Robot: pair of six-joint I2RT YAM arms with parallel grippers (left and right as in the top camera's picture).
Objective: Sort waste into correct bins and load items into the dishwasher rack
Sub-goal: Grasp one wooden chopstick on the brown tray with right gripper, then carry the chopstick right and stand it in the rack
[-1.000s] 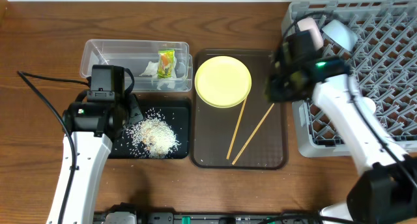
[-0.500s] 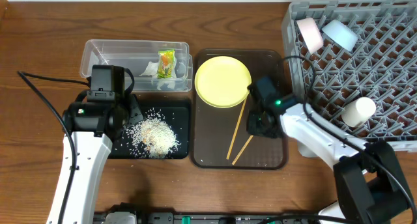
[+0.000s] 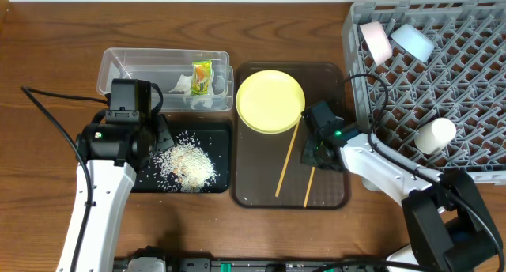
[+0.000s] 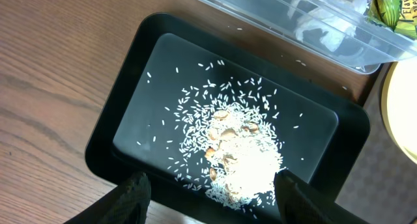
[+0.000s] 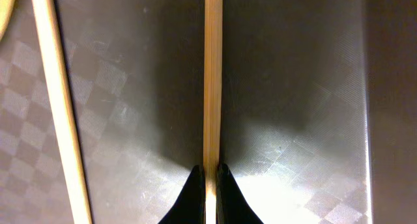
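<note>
**Pinching one chopstick on the brown serving tray**

Right gripper (image 5: pixel 208 180) down low on the brown serving tray (image 3: pixel 328 90), jaws clenched on the gripped chopstick (image 5: pixel 212 87) near its middle. The stick runs straight out between the fingertips and lies flat on the tray floor. Second chopstick (image 3: pixel 286 161) lies loose toward the tray's middle, its top end touching the yellow plate (image 3: pixel 270 100) at the tray's far end. Dishwasher rack (image 3: pixel 443 90) sits just right of the tray.

Left gripper (image 4: pixel 214 188) hangs spread open, empty, over the black tray (image 4: pixel 117 120) of rice (image 4: pixel 244 159), left of the serving tray.

Risks, as I judge them:
- Thin, smooth stick held near its middle. On lifting, the stick may droop or swivel in the pinch and slide out.
- A pivoting stick could strike the tray rim or the rack wall on the way over.
- The rack's lattice is open, so a stick laid flat might drop through or wedge between pegs.
</note>
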